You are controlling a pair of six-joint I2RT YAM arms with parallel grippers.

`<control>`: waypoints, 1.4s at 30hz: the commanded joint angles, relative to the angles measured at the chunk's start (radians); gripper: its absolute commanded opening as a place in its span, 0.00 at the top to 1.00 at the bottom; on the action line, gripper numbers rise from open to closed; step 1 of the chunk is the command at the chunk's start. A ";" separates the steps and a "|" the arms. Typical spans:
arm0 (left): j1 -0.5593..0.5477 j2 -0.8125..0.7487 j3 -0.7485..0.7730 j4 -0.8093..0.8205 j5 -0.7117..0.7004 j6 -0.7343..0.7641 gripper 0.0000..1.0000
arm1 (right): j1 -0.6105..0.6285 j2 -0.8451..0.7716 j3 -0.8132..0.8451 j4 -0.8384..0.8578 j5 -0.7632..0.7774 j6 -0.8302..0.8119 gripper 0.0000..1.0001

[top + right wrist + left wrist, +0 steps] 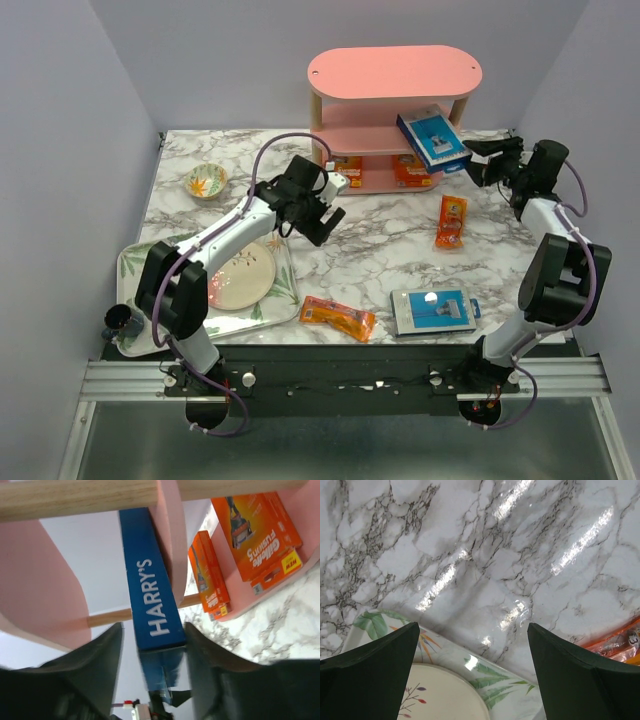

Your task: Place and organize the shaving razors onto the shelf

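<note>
Two orange packs (412, 172) sit on bottom tier of shelf (395, 72); blue pack (432, 140) on middle tier juts out at 3 o'clock; right gripper (472, 158) spread loosely around it; left gripper (472, 626) gaping over table (470, 555).

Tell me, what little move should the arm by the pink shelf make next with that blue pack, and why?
Probably slide the blue pack deeper into the shelf, along its middle board, before letting go and backing out. The right pincer flanks the pack's near end, and from above the pack lies at an angle and juts past the board's right edge.
</note>
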 commanded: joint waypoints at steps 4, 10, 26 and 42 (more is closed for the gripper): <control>-0.024 0.036 0.107 0.029 -0.032 0.004 0.01 | 0.031 0.046 0.013 -0.055 -0.008 0.007 0.28; -0.054 0.040 0.109 0.036 -0.021 0.001 0.01 | 0.062 0.048 0.034 -0.055 -0.018 -0.010 0.34; -0.067 0.037 0.065 0.051 0.008 -0.019 0.01 | 0.117 -0.032 -0.004 -0.124 -0.007 -0.026 0.32; -0.067 0.005 0.003 0.083 0.022 -0.037 0.01 | 0.202 -0.037 0.005 -0.219 0.074 -0.105 0.35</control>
